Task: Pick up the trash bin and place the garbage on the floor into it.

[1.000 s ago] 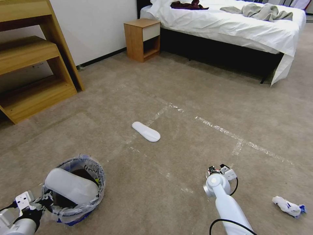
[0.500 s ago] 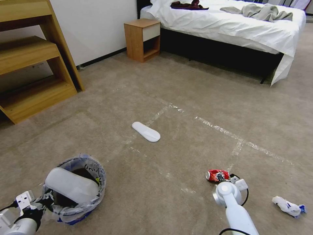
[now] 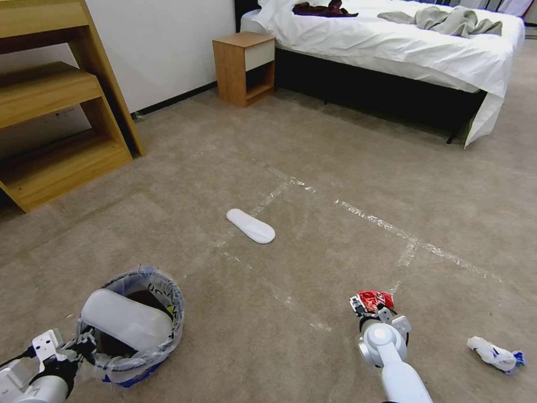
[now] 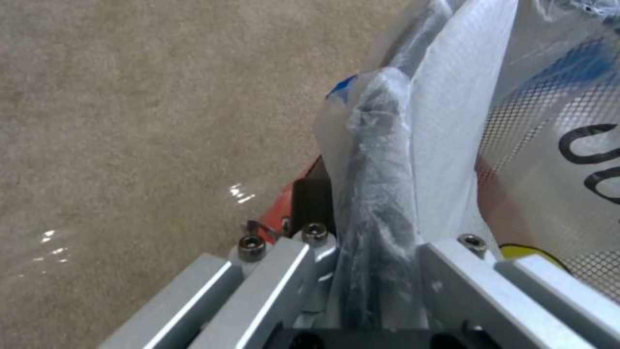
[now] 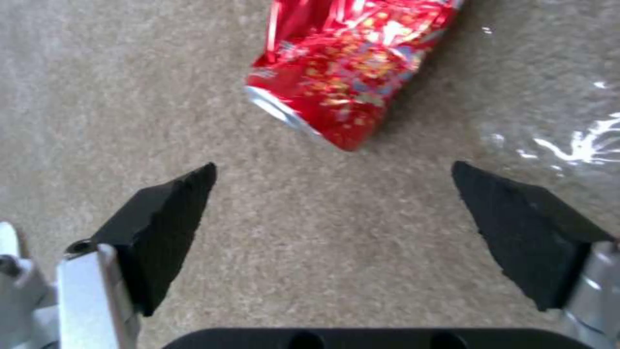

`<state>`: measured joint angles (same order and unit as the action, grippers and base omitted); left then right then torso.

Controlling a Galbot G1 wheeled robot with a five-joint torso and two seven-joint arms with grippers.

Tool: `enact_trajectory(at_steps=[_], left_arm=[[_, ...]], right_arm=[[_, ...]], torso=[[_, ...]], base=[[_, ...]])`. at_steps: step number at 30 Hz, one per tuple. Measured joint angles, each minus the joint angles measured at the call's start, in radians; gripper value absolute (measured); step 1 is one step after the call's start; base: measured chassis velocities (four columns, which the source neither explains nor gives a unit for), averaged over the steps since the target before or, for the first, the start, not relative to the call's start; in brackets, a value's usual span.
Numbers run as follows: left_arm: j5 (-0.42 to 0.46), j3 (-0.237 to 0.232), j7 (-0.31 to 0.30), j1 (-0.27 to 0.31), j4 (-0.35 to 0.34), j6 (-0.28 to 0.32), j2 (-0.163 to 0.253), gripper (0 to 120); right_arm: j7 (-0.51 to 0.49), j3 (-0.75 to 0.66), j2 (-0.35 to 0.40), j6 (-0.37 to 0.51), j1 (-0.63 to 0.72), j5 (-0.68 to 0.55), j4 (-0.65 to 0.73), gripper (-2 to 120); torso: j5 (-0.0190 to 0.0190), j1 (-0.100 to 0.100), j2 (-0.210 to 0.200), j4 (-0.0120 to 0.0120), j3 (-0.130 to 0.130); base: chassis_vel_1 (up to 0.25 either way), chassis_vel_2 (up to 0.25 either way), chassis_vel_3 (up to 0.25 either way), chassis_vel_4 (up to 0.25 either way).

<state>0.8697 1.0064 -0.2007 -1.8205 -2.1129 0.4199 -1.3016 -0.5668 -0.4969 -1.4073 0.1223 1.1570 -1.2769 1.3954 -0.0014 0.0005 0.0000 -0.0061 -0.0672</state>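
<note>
My left gripper (image 4: 362, 271) is clamped on the rim of the trash bin (image 3: 134, 327), which sits low at my left over the floor (image 3: 313, 168); the rim is wrapped in crinkled clear plastic bag (image 4: 452, 121) with blue edging, and a flat white insole (image 3: 126, 320) lies across the opening. Black letters are printed on the bag (I cannot read them, they are cut off). My right gripper (image 5: 333, 218) hovers over the short beige carpet with its two black wedge-shaped pads spread wide apart; the crushed can (image 5: 342, 68), red shiny metal with small gold marks, lies just beyond the fingertips, not touching them; its far end is cut off in the right wrist view. A second insole (image 3: 250, 225) lies further ahead by the shiny tape lines (image 3: 391, 229); a crumpled white paper (image 3: 495, 354) is at my right.
</note>
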Motion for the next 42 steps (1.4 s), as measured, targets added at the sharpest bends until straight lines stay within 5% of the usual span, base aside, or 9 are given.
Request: enact_trajectory(at_steps=[24, 42], left_arm=[[0.001, -0.009, 0.001, 0.009, 0.018, -0.002, 0.011, 1], [-0.014, -0.011, 0.015, -0.013, 0.026, -0.019, -0.002, 1]], right_arm=[[0.039, -0.024, 0.009, -0.014, -0.031, 0.004, -0.050, 90], [0.084, -0.033, -0.009, -0.035, -0.090, 0.021, -0.140, 77]], torso=[[0.0000, 0.000, 0.000, -0.0001, 0.000], [0.0000, 0.000, 0.000, -0.0001, 0.000]], base=[[0.000, 0.000, 0.000, 0.000], [0.000, 0.000, 0.000, 0.000]])
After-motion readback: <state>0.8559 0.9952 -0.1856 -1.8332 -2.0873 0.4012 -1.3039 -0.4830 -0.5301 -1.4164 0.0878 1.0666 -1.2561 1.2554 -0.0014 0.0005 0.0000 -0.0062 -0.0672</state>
